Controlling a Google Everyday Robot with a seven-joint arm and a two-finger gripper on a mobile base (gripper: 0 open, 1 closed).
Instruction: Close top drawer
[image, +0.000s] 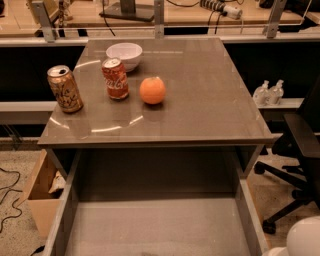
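The top drawer (160, 225) is pulled out wide toward the camera, below the grey cabinet top (200, 100). Its plain grey inside shows nothing in it. Its side walls (62, 215) run down to the bottom edge of the camera view, and its front and handle are cut off below. My gripper is out of view. Only a white rounded part of my arm (304, 239) shows in the bottom right corner, just right of the drawer's right wall.
On the cabinet top stand a gold can (65, 89), a red cola can (115, 78), a white bowl (124, 54) and an orange (152, 90). A tan cardboard box (39, 195) sits on the floor at the left. A black office chair (300, 160) stands at the right.
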